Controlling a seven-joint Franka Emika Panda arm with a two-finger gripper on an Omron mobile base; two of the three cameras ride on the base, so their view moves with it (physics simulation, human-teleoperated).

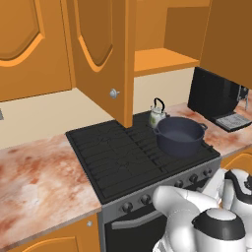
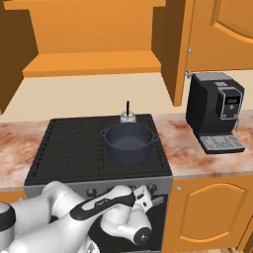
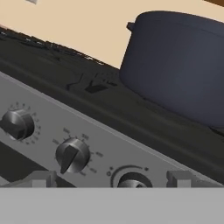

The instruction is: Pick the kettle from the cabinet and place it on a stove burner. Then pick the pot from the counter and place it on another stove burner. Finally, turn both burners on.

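The dark navy pot (image 1: 180, 135) (image 2: 129, 143) (image 3: 183, 65) stands on a right-hand burner of the black cooktop (image 1: 118, 152) (image 2: 74, 143). Just behind it, on the rear burner, sits the small whitish kettle (image 1: 157, 114) (image 2: 127, 116). The cabinet (image 1: 162, 59) (image 2: 94, 62) above is open, its shelf bare. My gripper (image 3: 111, 181) (image 2: 144, 196) is low at the range front, open, its fingertips (image 3: 41, 179) on either side of a round knob (image 3: 131, 179) without touching it. Two more knobs (image 3: 72, 154) lie to its left in the hand view.
The open cabinet door (image 1: 106, 54) hangs out over the back of the stove. A black coffee machine (image 2: 217, 111) (image 1: 219, 101) stands on the marbled counter (image 2: 197, 158) to the right. More counter (image 1: 34, 182) stretches left of the range.
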